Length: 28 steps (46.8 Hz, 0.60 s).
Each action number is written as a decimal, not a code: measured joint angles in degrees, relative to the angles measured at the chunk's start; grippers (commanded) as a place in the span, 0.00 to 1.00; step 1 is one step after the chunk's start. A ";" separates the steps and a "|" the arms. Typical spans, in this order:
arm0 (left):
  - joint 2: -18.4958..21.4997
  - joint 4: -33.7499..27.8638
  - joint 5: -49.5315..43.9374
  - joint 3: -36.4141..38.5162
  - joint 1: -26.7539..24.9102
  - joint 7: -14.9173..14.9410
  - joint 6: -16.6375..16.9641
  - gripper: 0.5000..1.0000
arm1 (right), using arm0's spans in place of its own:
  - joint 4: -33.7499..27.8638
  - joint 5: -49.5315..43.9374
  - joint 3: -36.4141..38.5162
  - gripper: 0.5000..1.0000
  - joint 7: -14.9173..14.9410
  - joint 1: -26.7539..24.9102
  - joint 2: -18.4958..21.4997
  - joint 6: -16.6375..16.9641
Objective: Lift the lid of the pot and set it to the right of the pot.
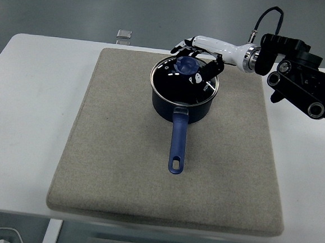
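A white counter (28,116) with rounded corners carries a large grey-beige felt mat (124,175) that covers most of its middle; grey floor shows beyond the far edge. On the far half of the mat stands a dark blue saucepan (182,103), its long blue handle (177,142) pointing toward the near edge. The glass pot lid (180,80) sits closed on the pan, with a blue knob (186,65) at its centre.

The right hand (200,56), white-backed with black fingers, reaches in from the right edge and hovers just over the far right part of the lid. Its fingers are spread around the knob without closing on it; it holds nothing. The black forearm (303,82) hangs above the counter's far right corner.

A small pale square object (123,34) lies at the far edge, well apart from the pan. To the right of the pan the mat is bare up to its right border, and the near half is bare too.
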 measured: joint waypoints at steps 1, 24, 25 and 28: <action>0.00 0.00 0.00 0.00 0.00 0.00 0.00 1.00 | 0.00 0.00 -0.01 0.56 0.00 0.00 0.00 0.01; 0.00 -0.01 0.00 0.00 0.00 0.00 0.00 1.00 | 0.01 -0.26 -0.08 0.43 0.01 0.00 -0.01 0.22; 0.00 -0.01 0.00 0.00 0.00 0.00 0.00 1.00 | 0.01 -0.26 -0.07 0.41 0.01 0.00 -0.01 0.22; 0.00 -0.02 0.00 0.00 0.00 0.00 0.00 1.00 | 0.01 -0.26 -0.05 0.40 0.01 0.00 -0.01 0.29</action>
